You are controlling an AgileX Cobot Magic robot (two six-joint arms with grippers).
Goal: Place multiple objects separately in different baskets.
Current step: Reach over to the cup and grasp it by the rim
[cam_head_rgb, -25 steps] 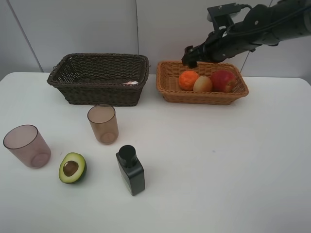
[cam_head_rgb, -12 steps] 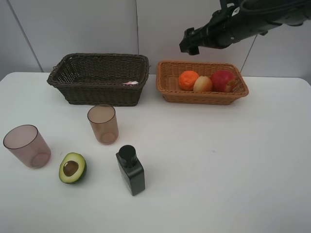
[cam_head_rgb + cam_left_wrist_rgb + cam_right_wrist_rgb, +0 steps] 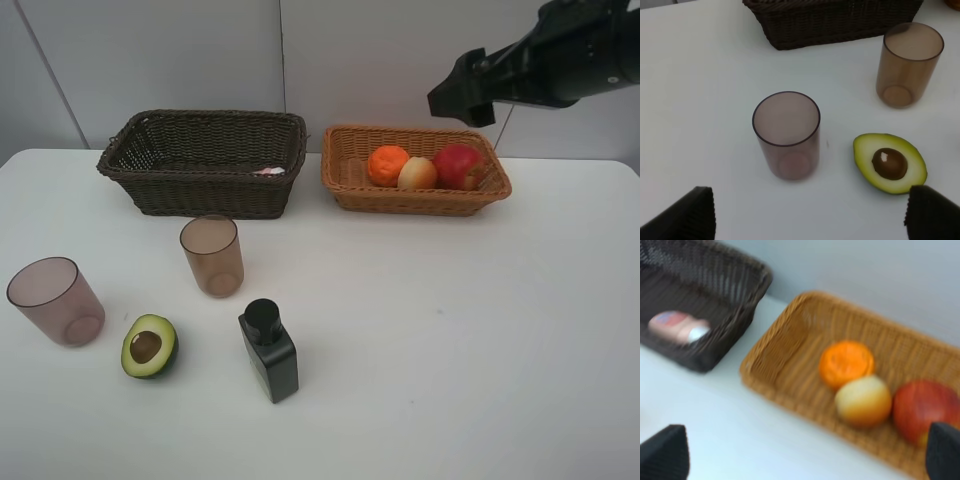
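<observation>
Three fruits — tangerine (image 3: 388,165), peach (image 3: 417,173), apple (image 3: 457,165) — lie in the tan basket (image 3: 345,178); right pincer (image 3: 452,97) hangs nearby, spread and empty; left pincer (image 3: 810,220) gapes over a cup (image 3: 786,135).

Apple (image 3: 458,165), peach (image 3: 417,174), tangerine (image 3: 387,164) share right basket (image 3: 345,192) (touching).

The right end effector (image 3: 457,97) has lifted away from the back rim of the light orange-tan basket (image 3: 345,182), where a second ago it hung low, just behind the orange tangerine (image 3: 387,165). It first rose straight up, then swung to the right and toward the front of the desk (image 3: 450,330). It now hangs high in the air above the basket's right end.
</observation>
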